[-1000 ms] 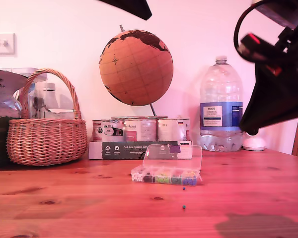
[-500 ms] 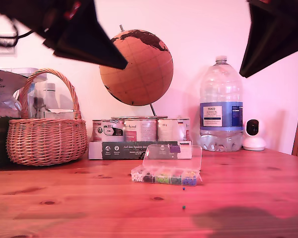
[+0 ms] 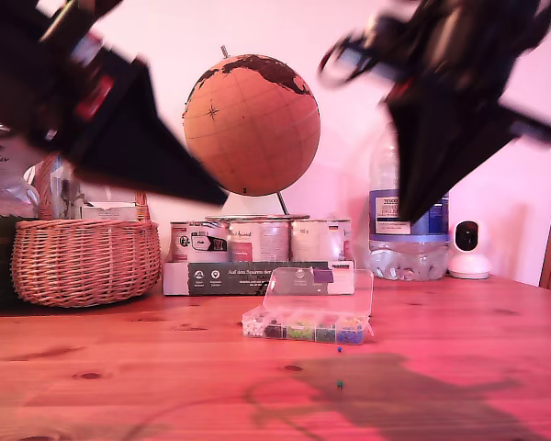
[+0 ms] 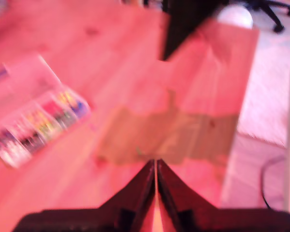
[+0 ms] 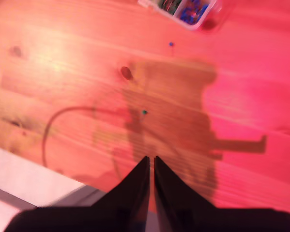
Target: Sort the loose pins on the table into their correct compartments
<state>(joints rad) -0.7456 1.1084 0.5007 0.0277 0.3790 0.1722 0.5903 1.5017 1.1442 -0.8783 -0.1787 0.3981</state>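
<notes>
Hovering high above the worktop, my first tool and my second tool were both pressed together and empty. The green pin lay below my second tool, a blue pin nearer the organiser box. Being so tiny, either could have skidded or been missed, and the blurred first wrist view probably hid a third.
</notes>
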